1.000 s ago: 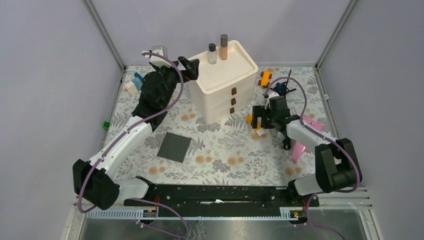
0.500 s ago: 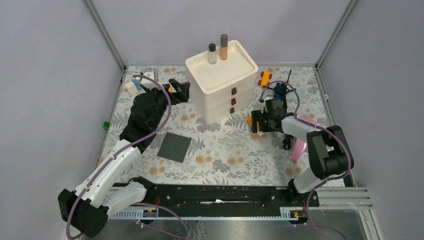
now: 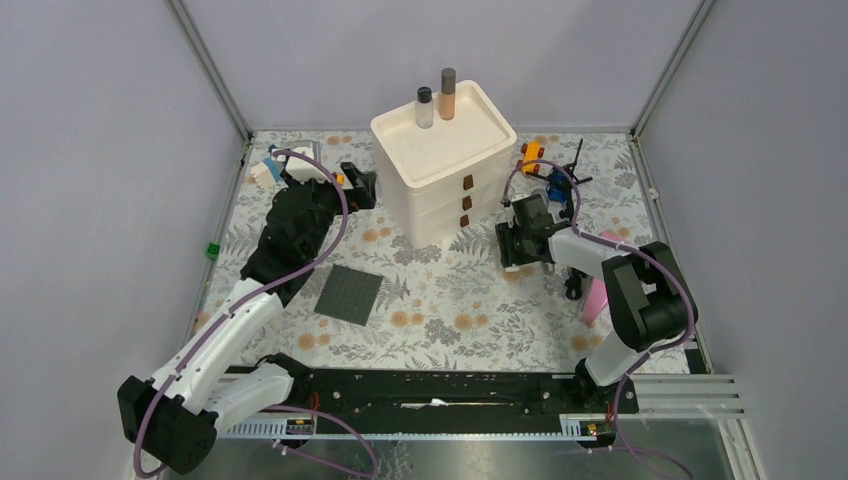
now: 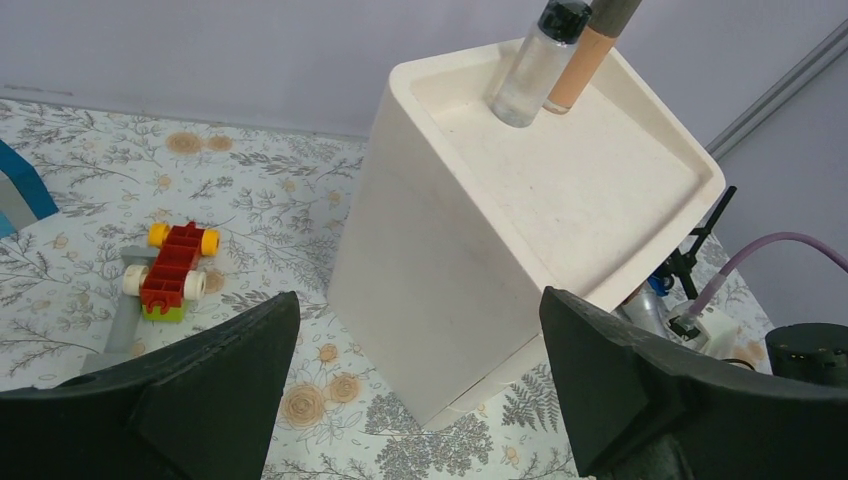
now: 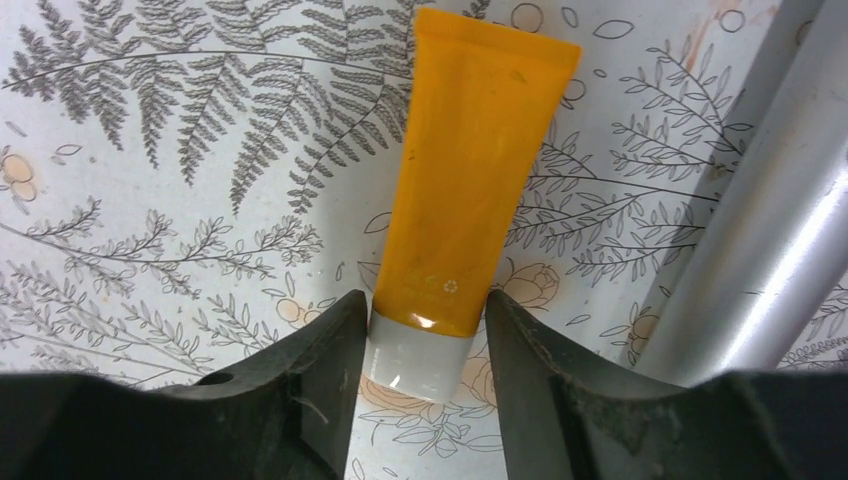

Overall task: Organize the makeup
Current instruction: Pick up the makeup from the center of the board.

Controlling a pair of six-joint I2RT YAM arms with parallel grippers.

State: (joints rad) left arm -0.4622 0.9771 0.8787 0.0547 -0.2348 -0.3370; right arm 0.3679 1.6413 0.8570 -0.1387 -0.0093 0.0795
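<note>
1. Though the floral bench (image 3: pixel 440 300) is cluttered, the white drawer unit (image 3: pixel 435 205) toward its far edge dominates.
2. The left fingers (image 4: pixel 220 390) gape wide and empty beside the unit's left wall.
3. The right fingers (image 5: pixel 300 400) stand narrow, pressed to both sides of the orange tube (image 5: pixel 460 180) near its cap. The tube lies flat, right of the unit.
4. I'd call this the pick-up. Next comes a clean lift, then setting it by the clear bottle (image 3: pixel 425 107) and beige tube (image 3: pixel 447 93) on top.

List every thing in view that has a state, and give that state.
orange tube, lying flat, capped
right tool, straddling its cap end, grip unclear
left tool, open, empty
clear bottle, upright, capped
beige tube, upright, capped
drawer unit, all drawers shut
</note>
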